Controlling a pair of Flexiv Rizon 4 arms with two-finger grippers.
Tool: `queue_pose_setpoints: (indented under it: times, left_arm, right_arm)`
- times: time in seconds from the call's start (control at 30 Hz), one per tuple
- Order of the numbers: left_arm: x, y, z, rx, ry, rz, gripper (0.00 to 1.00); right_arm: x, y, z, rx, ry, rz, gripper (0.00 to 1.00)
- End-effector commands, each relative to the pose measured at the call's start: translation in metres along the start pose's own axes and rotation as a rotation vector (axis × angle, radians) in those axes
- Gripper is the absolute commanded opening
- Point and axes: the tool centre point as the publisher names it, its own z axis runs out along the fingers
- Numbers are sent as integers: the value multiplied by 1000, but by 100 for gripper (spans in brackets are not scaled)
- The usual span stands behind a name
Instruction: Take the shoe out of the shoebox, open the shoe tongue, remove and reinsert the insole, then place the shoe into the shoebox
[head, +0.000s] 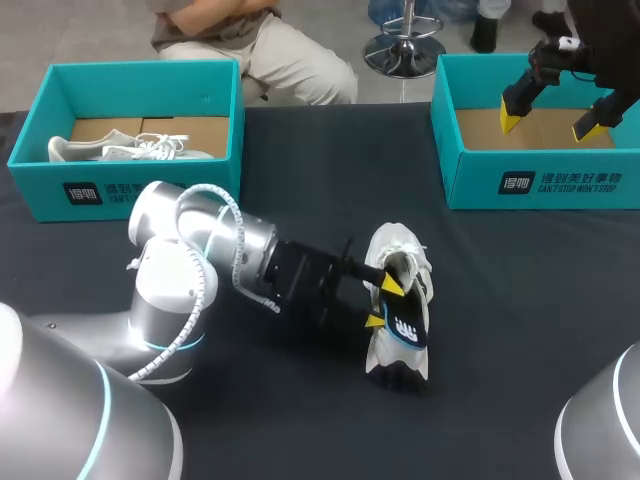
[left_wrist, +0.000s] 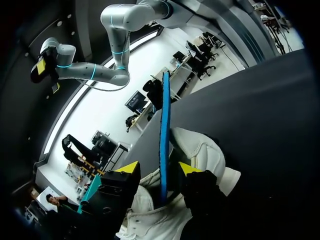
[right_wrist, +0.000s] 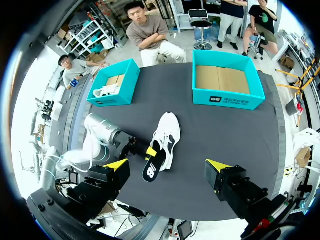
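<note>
The bench (head: 300, 160) carries two teal boxes. The left box (head: 40, 190) holds a spare shoe (head: 110, 150), and the right box (head: 470, 185) shows only its cardboard floor. The right arm (head: 600, 30) hangs over that right box, well apart from the work, with its jaws spread wide and holding nothing.

The left arm (head: 200, 250) lies low across the bench from the left and ends at the shoe (head: 395, 245). This shoe sits on the bench near the middle, between the boxes and nearer the robot. Its long axis runs away from the robot, toe far and heel near.

The insole (head: 408, 332) sticks partly out of the shoe towards the heel, along the same axis. The left jaws meet it from the side, across that axis. In the left wrist view the insole (left_wrist: 164, 150) shows edge-on between the two yellow tips with a gap on each side, so the jaws straddle it released, not clenched.

The left arm is far nearer, so the insole is probably its job. The jaws would have to close across the thin faces of the insole before any push or pull along the shoe.
</note>
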Motion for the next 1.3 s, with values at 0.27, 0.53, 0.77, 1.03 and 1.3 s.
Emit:
queue_pose_setpoints:
  times: [0.27,0.53,0.77,1.03,1.3]
  left_arm:
    - [4,-12,2,11,7,7,29]
    - [3,-10,4,14,11,3,3]
    - [2,-7,5,12,15,8,0]
    - [0,10,2,-13,29,14,0]
    - [-1,19,5,-25,36,9,11]
  right_arm:
    - [2,3,0,6,-2,1,100]
    - [2,3,0,6,-2,1,100]
    - [2,3,0,6,-2,1,100]
    - [2,3,0,6,-2,1,100]
    - [2,3,0,6,-2,1,100]
